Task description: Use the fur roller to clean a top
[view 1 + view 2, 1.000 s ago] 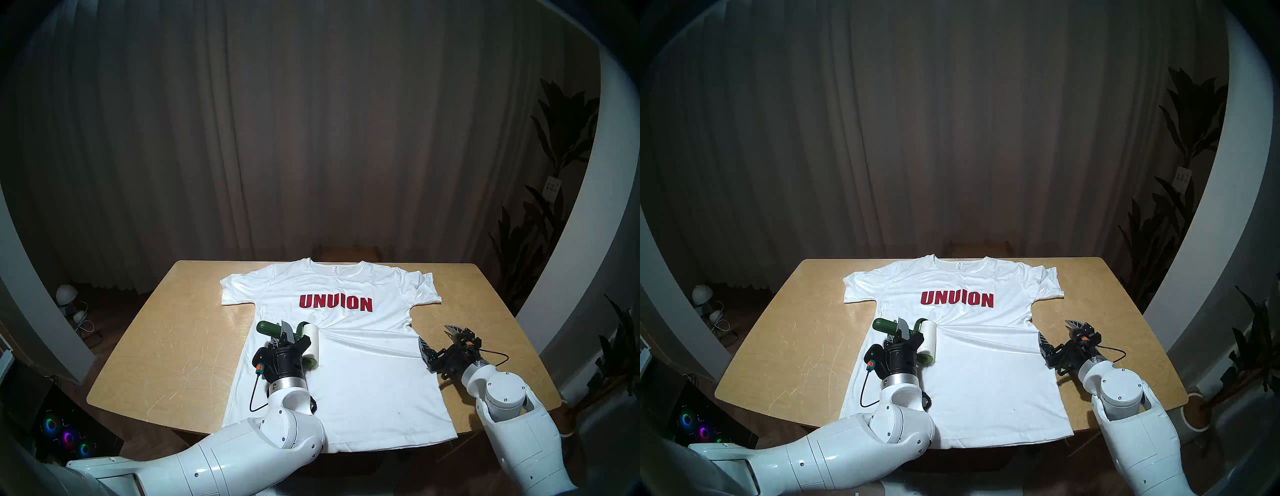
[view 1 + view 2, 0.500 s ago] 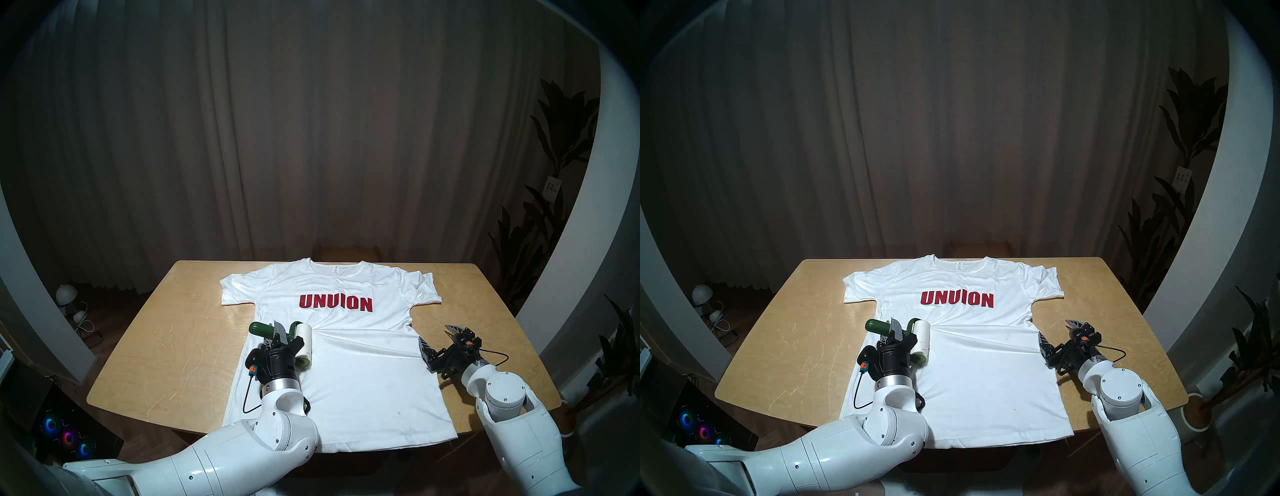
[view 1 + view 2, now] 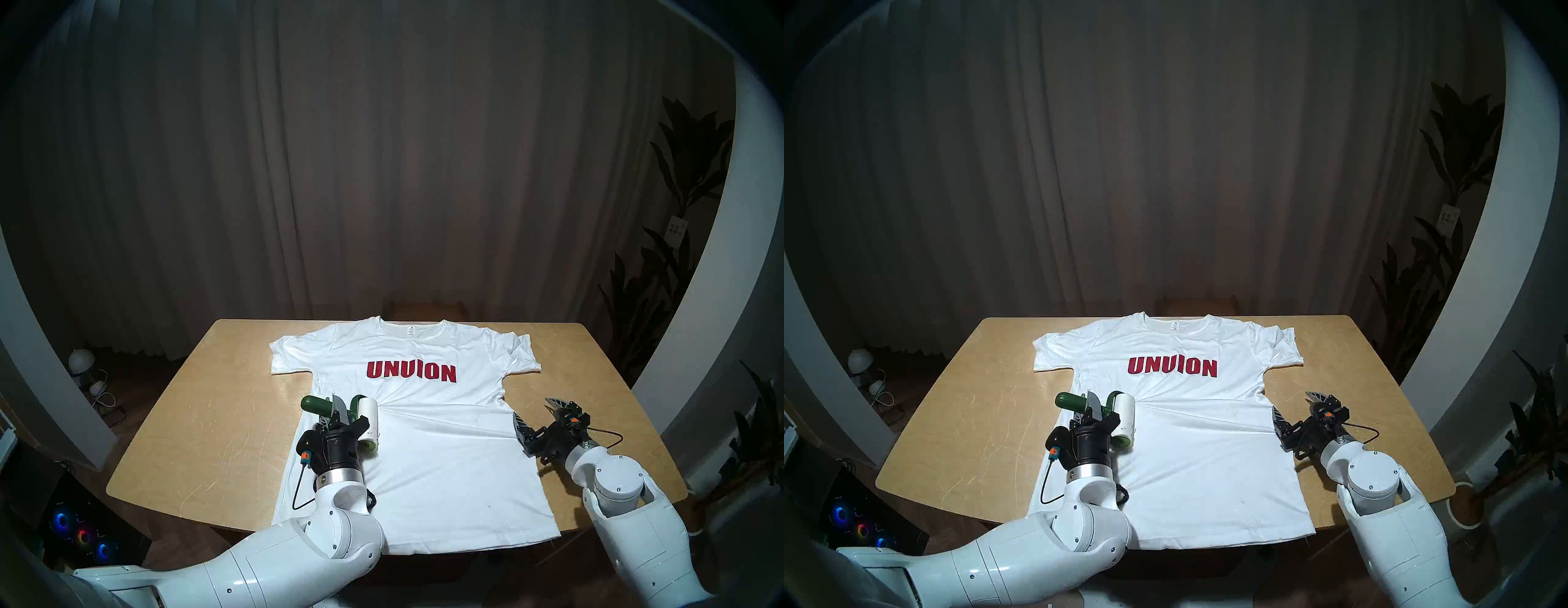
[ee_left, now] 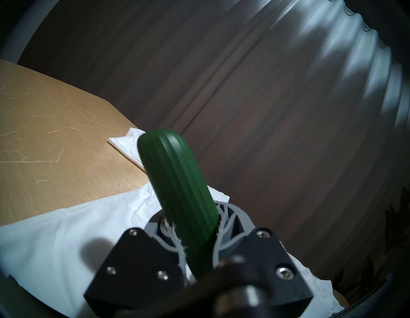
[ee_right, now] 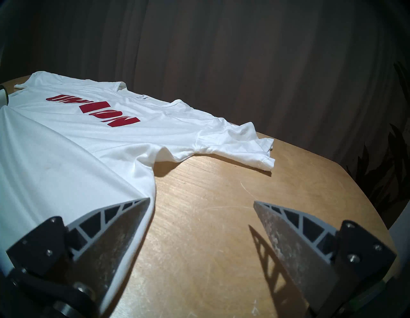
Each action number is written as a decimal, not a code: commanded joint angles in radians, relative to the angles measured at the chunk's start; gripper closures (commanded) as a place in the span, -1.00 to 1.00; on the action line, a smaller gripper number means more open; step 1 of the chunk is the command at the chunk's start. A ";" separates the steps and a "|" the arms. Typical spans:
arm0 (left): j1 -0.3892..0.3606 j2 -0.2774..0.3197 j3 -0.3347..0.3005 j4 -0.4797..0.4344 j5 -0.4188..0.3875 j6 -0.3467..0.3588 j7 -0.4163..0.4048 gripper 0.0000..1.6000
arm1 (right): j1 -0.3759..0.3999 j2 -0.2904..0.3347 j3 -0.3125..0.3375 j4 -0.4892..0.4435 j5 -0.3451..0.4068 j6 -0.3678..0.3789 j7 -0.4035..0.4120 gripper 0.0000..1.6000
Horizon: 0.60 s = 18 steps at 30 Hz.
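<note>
top (image 3: 424, 446) flat on tabletop (image 3: 191, 424) | roller (image 3: 368, 420) on top, in left gripper (image 3: 339, 414) | right gripper (image 3: 535, 414) at top's right edge, over tabletop

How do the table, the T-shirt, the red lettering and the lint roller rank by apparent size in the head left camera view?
1. table
2. T-shirt
3. red lettering and lint roller: these look about alike, and the left gripper hides part of the roller, so no ranking between them.

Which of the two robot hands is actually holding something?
The left end effector: it is shut on the green handle of the fur roller. The right end effector stands open and empty beside the T-shirt.
</note>
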 commanded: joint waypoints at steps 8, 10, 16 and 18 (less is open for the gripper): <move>0.032 0.043 -0.051 -0.005 0.007 0.003 0.016 1.00 | -0.075 0.010 -0.034 0.099 -0.027 0.068 -0.014 -1.00; 0.034 0.046 -0.059 -0.006 0.006 0.003 0.016 1.00 | -0.070 0.012 -0.038 0.106 -0.026 0.066 -0.014 -1.00; 0.043 0.053 -0.081 -0.021 0.001 0.003 0.014 1.00 | -0.073 0.018 -0.048 0.098 -0.026 0.069 -0.019 -1.00; 0.047 0.054 -0.089 -0.041 -0.004 0.003 0.013 1.00 | -0.061 0.019 -0.054 0.119 -0.023 0.064 -0.018 -1.00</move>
